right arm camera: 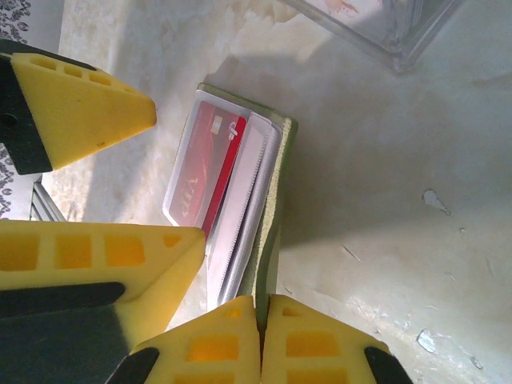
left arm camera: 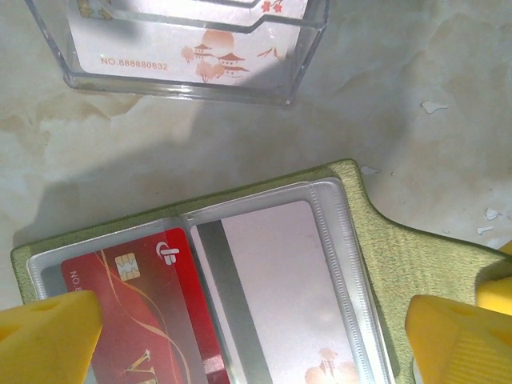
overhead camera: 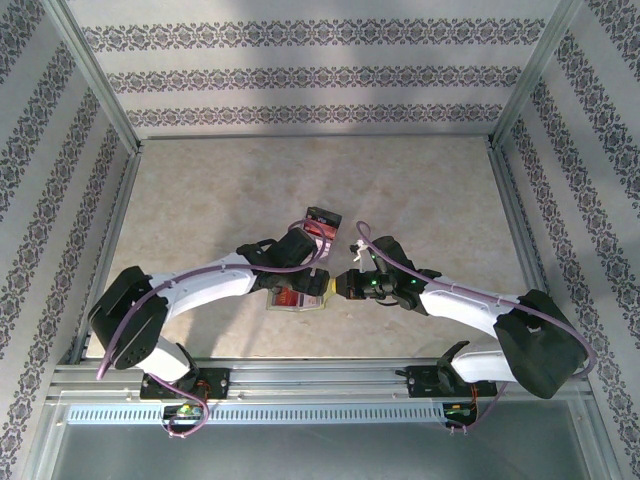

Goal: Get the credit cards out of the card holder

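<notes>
So, the left tool [left arm camera: 254, 340] is spread wide and holding nothing, with one finger on each side of the card holder [left arm camera: 376, 240]. That is open and held up off the tabletop [left arm camera: 416, 96]. The right tool [right arm camera: 260, 336] is pinched shut, looks like on the holder's green edge. Count: one holder and two cards in its clear sleeves, a red card [left arm camera: 144, 320] and a pale card [left arm camera: 280, 288] with a grey stripe, side by side. One clear box [left arm camera: 192, 84] sits just beyond.

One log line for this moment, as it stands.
phase: pre-grasp | left gripper: open over card holder | right gripper: shut at holder's edge | red card, striped card: in sleeves
</notes>
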You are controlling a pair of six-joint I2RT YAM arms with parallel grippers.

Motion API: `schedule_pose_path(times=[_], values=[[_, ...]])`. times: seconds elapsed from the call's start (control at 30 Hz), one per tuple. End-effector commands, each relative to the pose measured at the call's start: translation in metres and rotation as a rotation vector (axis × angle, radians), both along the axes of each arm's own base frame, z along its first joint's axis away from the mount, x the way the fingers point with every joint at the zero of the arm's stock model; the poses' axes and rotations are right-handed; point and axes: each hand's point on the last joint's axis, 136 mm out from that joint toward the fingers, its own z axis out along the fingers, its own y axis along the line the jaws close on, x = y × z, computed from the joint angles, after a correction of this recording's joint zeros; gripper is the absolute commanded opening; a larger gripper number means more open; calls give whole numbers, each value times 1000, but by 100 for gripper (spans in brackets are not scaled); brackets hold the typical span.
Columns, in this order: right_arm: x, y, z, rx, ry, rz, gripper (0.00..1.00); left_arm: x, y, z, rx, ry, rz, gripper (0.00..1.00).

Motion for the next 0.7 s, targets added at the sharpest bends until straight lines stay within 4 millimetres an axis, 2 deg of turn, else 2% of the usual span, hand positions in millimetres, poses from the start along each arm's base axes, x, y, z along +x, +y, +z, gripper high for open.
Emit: schedule_pose_path(times=[0.0,0.5,0.67], values=[[0,5,5,19,-19,16,0,-9,10,-15,83,38,-22,97],[-1,5,4,20,-21,15,0,-11,12,-30,117,67,-27,97],[-2,4,3,16,-20,13,0,-10,19,-26,141,53,-13,97]])
